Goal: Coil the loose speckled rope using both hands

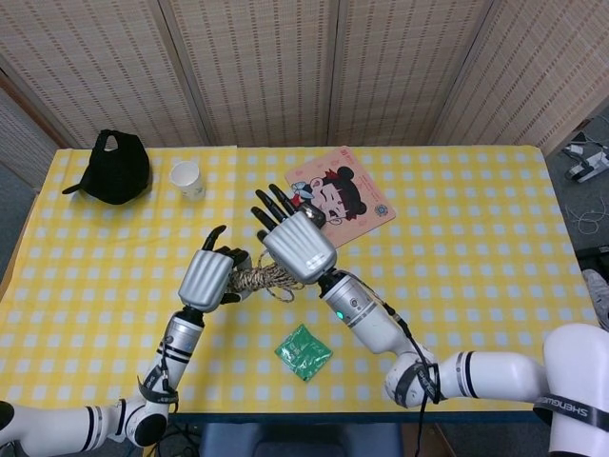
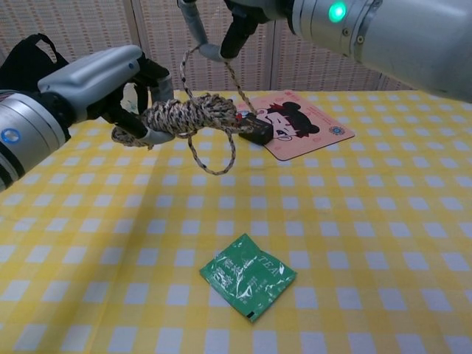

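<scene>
The speckled rope (image 2: 189,114) is mostly wound into a bundle held above the table. My left hand (image 2: 103,80) grips the bundle's left end, fingers curled around it. In the head view the same left hand (image 1: 209,276) sits beside the coil (image 1: 259,279). A loose strand rises from the bundle to my right hand (image 2: 237,16), which pinches it near the top edge of the chest view. A short loop (image 2: 214,158) hangs below the bundle. Seen from the head, the right hand (image 1: 297,245) is just right of the coil with its other fingers spread.
A green tea packet (image 1: 304,351) lies on the yellow checked cloth near the front. A cartoon mouse pad (image 1: 352,202) with a small black object (image 2: 254,131) at its edge lies behind the hands. A paper cup (image 1: 187,178) and black cap (image 1: 116,167) are far left.
</scene>
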Available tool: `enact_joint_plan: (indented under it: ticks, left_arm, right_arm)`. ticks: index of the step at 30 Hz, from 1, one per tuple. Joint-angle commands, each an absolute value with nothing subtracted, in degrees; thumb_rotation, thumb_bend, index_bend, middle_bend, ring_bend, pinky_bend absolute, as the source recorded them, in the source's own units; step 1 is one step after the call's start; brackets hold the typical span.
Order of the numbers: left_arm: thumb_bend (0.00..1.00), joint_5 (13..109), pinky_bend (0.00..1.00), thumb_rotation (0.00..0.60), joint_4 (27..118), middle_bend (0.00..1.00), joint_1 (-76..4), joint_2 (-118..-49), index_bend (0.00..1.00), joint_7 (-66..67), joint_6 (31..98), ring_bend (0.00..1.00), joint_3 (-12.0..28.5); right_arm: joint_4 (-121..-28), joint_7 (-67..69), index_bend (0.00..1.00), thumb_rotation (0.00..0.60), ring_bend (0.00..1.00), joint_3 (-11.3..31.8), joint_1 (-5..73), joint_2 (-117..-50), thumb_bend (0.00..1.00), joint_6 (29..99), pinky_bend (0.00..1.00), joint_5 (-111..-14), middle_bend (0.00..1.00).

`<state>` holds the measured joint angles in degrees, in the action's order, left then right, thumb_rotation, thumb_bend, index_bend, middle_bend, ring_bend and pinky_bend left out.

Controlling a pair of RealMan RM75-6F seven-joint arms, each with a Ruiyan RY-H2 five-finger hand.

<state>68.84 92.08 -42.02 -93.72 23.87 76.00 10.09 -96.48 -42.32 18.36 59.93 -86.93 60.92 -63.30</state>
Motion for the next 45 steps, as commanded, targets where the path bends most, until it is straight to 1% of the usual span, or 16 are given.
enact_joint_plan:
  ticks: [1, 16, 29, 38, 45]
  left_arm:
    - [0.24, 70.46, 0.09, 0.600, 94.27, 0.79, -41.43, -93.15, 0.75, 20.55, 75.26, 0.54, 10.54]
    - [0.24, 73.59, 0.09, 0.600, 97.42, 0.79, -39.87, -92.01, 0.76, 7.90, 73.59, 0.54, 13.39]
    - [0.24, 74.19, 0.09, 0.600, 100.02, 0.79, -38.54, -90.46, 0.76, -1.51, 73.97, 0.54, 17.29]
    - [0.24, 76.37, 0.09, 0.600, 99.49, 0.79, -37.77, -89.21, 0.76, -3.64, 74.83, 0.54, 17.57]
    - [0.24, 75.22, 0.09, 0.600, 99.67, 0.79, -37.75, -88.85, 0.76, -5.23, 75.45, 0.54, 20.04]
  right_arm:
    - [-95.49, -41.18, 0.65, 0.600, 0.00, 18.00, 59.70, -86.86, 0.52, 61.03, 0.00, -63.49, 0.21]
    - [-90.76, -34.40, 0.65, 0.600, 0.00, 15.80, 57.85, -86.55, 0.52, 60.50, 0.00, -65.70, 0.21]
    - [-86.66, -28.27, 0.65, 0.600, 0.00, 13.73, 55.65, -87.38, 0.52, 59.83, 0.00, -67.70, 0.21]
    - [-85.19, -22.57, 0.65, 0.600, 0.00, 13.58, 53.92, -86.69, 0.53, 58.51, 0.00, -67.69, 0.21]
    - [-84.31, -20.80, 0.65, 0.600, 0.00, 12.24, 52.84, -85.88, 0.53, 57.35, 0.00, -68.71, 0.21]
